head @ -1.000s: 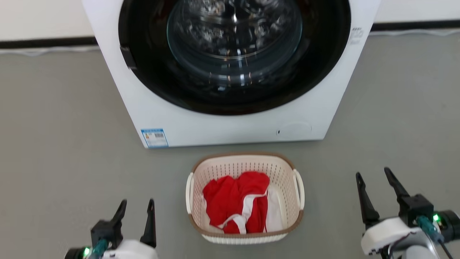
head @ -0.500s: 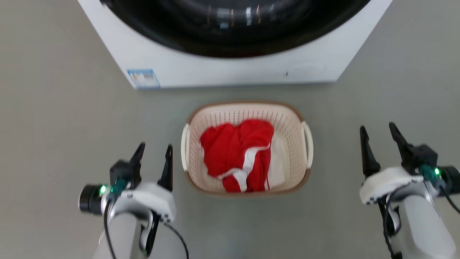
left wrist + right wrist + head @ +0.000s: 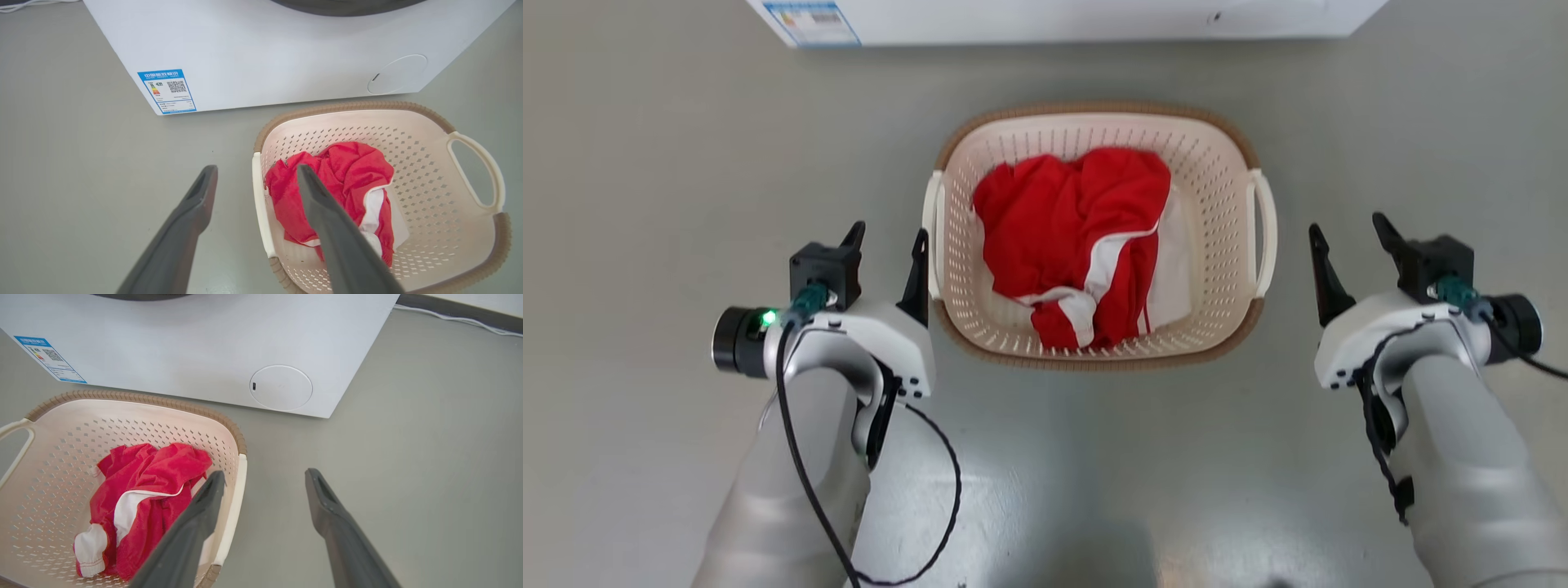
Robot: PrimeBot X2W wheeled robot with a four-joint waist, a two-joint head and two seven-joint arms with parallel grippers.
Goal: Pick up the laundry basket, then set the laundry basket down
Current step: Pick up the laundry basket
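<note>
Nothing done yet: cream perforated plastic laundry basket (image 3: 1217, 188), brown rim, sits on the grey floor (image 3: 645, 163) between our left hand (image 3: 889, 230) and right hand (image 3: 1346, 223), both wide and empty. Lift and set-down remain.

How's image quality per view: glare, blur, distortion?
Head view: sharp, even light, pale sheen on the floor near the bottom, basket holes crisp. Left wrist view: left pincer soft up close, washer label readable as a label, text too small. Right wrist view: right pincer likewise soft, some wide-angle stretch toward the edges, no glare.
</note>
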